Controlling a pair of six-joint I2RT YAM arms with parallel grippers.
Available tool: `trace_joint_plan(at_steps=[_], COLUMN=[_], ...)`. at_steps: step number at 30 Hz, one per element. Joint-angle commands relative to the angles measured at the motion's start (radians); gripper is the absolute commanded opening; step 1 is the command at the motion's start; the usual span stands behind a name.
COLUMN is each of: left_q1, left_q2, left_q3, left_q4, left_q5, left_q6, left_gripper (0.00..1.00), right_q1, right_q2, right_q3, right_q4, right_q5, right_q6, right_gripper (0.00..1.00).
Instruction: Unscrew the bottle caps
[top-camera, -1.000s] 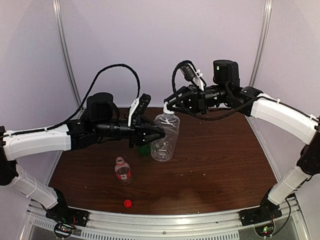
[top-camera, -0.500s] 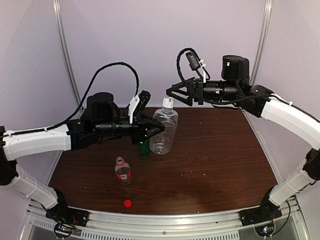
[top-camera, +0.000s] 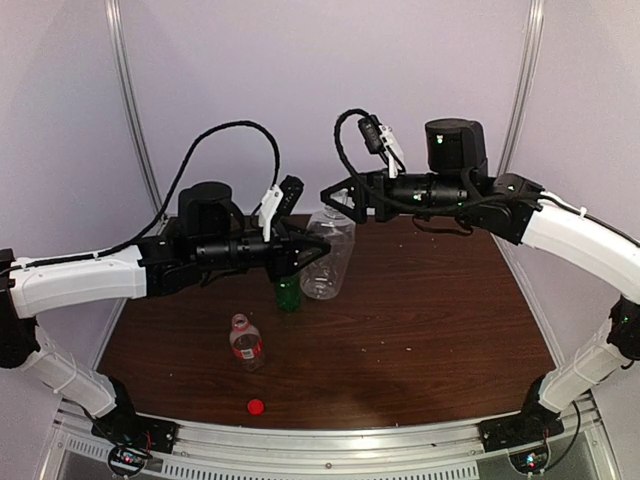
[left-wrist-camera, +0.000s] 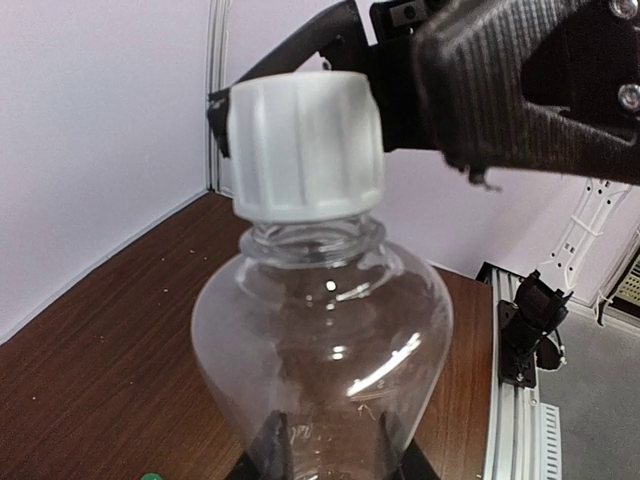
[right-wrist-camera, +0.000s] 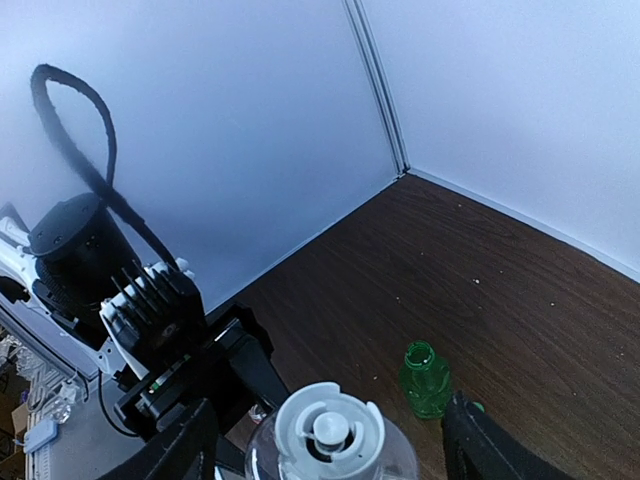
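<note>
I'm gripping the large clear bottle with my left gripper clamped tight on its body over the table, right gripper hanging spread wide, straddling the white cap sitting on its neck.

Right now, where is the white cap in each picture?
Top external: the white cap is near the middle, a bit above centre.
Left wrist: the white cap is in the upper middle, big and close.
Right wrist: the white cap is at the bottom middle, seen from above.
Shared landmark: the clear bottle right under it in every view.
</note>
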Motion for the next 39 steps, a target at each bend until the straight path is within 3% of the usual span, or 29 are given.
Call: trace_joint_plan(at_steps=[1, 11, 17, 20, 21, 28, 32, 37, 39], left_q1=[-0.004, -0.004, -0.004, -0.003, -0.004, -0.004, -0.002, -0.003, -0.003], left_q2=[0.005, 0.000, -0.008, -0.014, -0.022, -0.054, -0.067, -0.060, -0.056], left_q3=[0.039, 0.033, 0.026, 0.020, 0.016, 0.004, 0.003, 0.002, 0.002], left_q4=[0.042, 0.037, 0.037, 0.041, 0.043, 0.056, 0.061, 0.067, 0.069], left_q5=[-0.035, -0.040, -0.033, 0.007, 0.065, 0.320, 0.406, 0.473, 0.485], left_q6=[-0.010, -0.004, 0.000, 0.012, 0.034, 0.077, 0.080, 0.074, 0.073], left_gripper=[0.08, 0.08, 0.08, 0.08, 0.08, 0.09, 0.09, 0.09, 0.09], right_q1=[0.010, 0.012, 0.010, -0.006, -0.032, -0.103, -0.127, -0.142, -0.144], right_q2=[0.012, 0.022, 0.018, 0.015, 0.013, 0.019, 0.041, 0.070, 0.077], right_q3=[0.037, 0.035, 0.019, 0.007, -0.004, -0.021, -0.017, -0.001, 0.004], right_q4=[-0.020, -0.008, 0.006, 0.023, 0.049, 0.074, 0.072, 0.074, 0.073], right_q5=[0.066, 0.047, 0.011, -0.066, -0.213, -0.623, -0.838, -0.934, -0.956], right_q6=[0.006, -0.007, -0.044, -0.089, -0.132, -0.280, -0.341, -0.341, -0.339], right_gripper=[0.73, 0.45, 0.33, 0.22, 0.18, 0.14, 0.18, 0.21, 0.28])
